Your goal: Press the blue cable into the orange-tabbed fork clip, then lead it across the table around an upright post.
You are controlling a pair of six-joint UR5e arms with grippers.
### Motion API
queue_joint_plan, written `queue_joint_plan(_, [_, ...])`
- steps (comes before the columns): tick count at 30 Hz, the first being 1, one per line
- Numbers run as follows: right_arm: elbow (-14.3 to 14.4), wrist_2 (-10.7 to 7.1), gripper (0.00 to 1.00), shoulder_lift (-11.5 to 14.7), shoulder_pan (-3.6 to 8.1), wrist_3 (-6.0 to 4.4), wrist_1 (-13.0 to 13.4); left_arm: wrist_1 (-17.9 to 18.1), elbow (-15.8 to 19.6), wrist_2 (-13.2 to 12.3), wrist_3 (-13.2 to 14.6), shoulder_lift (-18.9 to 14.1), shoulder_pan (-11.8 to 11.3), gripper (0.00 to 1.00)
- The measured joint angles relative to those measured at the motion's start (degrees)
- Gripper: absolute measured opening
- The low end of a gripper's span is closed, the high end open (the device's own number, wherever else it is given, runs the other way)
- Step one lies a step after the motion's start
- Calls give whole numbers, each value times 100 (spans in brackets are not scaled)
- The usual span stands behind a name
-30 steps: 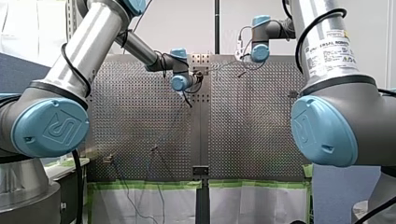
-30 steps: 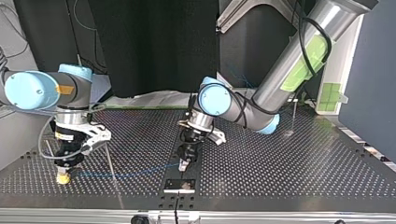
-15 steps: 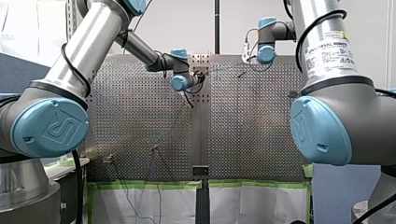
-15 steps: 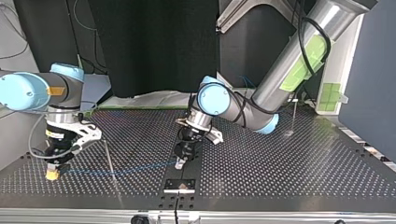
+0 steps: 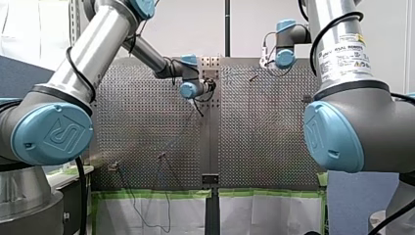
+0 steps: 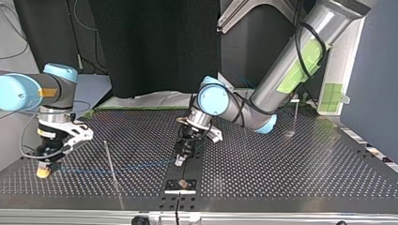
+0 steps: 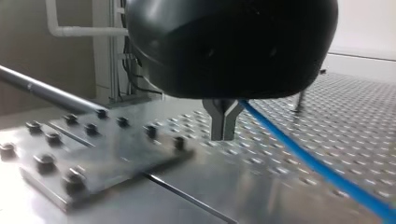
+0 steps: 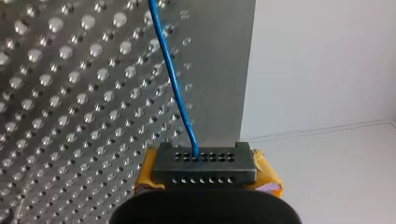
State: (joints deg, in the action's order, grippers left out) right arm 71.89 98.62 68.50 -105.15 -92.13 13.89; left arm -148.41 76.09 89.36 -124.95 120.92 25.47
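Two grippers, both closed. My right gripper (image 8: 203, 163) is clenched on the blue cable (image 8: 173, 79). In the right wrist view the line runs straight into its black holed tip, btw the yellow pads (image 8: 268, 179). In the top view this gripper hangs low over the perforated table (image 6: 281, 159) at the far left, tip almost on the surface.

My left gripper (image 7: 224, 133) has its metal fingers (image 7: 217, 116) pressed tight together, no gap. They point down just above the table, near the middle. The cable comes out from behind them, right at their side. Whether it's actually pinched there, I can't tell.

The cable is thin and bright blue. In the top view it runs nearly straight and low over the table from my right gripper to my left. On the way it crosses the thin upright post (image 6: 109, 159), but which side it passes I can't tell. A bolted metal plate (image 7: 93, 154) lies just beside my left gripper, at the table's edge.
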Motion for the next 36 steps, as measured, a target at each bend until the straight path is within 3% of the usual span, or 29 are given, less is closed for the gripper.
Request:
queue_joint_plan(11, [158, 29, 0, -86, 143, 13, 1, 2, 0, 64, 9, 126, 3, 0])
queue_joint_plan(25, [412, 67, 0, -467, 107, 27, 8, 2, 0, 129, 26, 187, 29, 0])
queue_joint_plan(26, [429, 69, 0, -493, 101, 27, 10, -10, 0, 143, 30, 188, 32, 13])
queue_joint_plan(27, [448, 73, 0, -527, 93, 27, 10, -31, 0, 160, 38, 188, 34, 13])
queue_joint_plan(29, [474, 76, 0, -581, 80, 27, 10, -87, 0, 206, 74, 189, 38, 32])
queue_joint_plan(30, [486, 79, 0, -599, 74, 27, 11, -132, 0, 243, 113, 189, 40, 32])
queue_joint_plan(32, [516, 91, 0, -628, 67, 27, 15, -211, 0, 307, 188, 189, 46, 49])
queue_joint_plan(36, [550, 109, 0, -653, 56, 27, 19, -433, 0, 503, 402, 189, 76, 60])
